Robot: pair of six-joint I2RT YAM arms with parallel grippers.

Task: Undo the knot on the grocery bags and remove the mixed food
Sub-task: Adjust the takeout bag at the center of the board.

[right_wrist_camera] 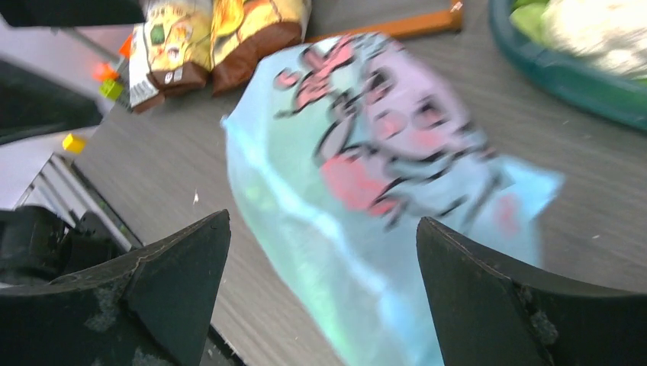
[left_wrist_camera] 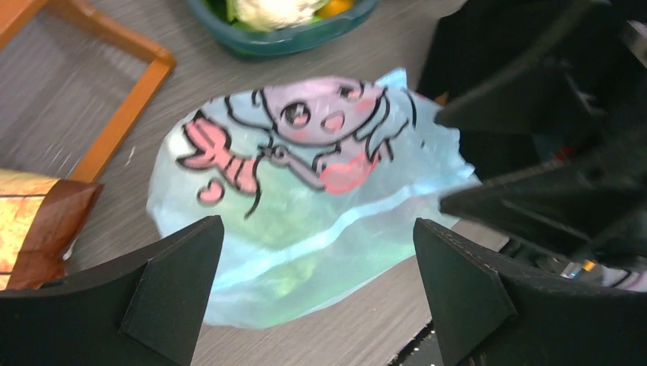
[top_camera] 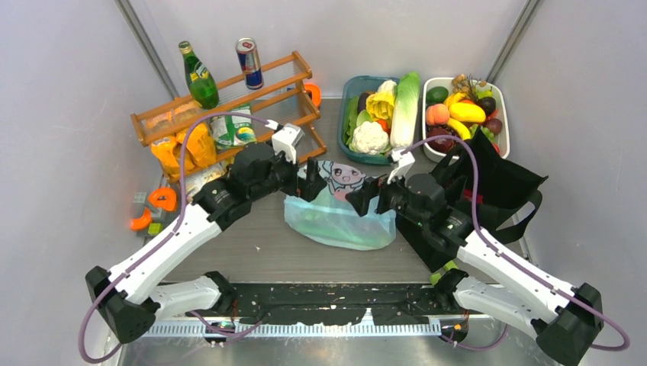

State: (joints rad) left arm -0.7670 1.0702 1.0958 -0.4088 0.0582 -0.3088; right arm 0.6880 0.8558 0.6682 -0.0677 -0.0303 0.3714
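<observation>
Nearest, over the table (top_camera: 255, 245), both arms are stretched inward to the blue bag (top_camera: 339, 221). The left gripper (top_camera: 312, 187) is seen spread wide, with nothing held between its fingers (left_wrist_camera: 175, 282). The right gripper (top_camera: 364, 200) is likewise spread to its full width and empty. Whether any fingertip is touching the plastic cannot be told from above.

The bag is laid at mid-table between the two grippers. Its long axis is run left to right, and the printed pink figure is turned up at its far side, toward the tubs. Its handles and the knot cannot be made out, and the right wrist view is blurred. Green shapes (left_wrist_camera: 290, 236) are shown dimly through the plastic but cannot be identified.

To the right, the black tote (top_camera: 503, 187) is partly covered by the right arm, and its inside is hidden. To the left, snack packets (top_camera: 183, 149) are piled against a wooden rack (top_camera: 229, 107) and partly hidden by the left arm.

Farthest, a teal tub (top_camera: 365, 158) of vegetables (top_camera: 404, 99) and a white tub (top_camera: 503, 126) of fruit (top_camera: 465, 112) are set side by side.
</observation>
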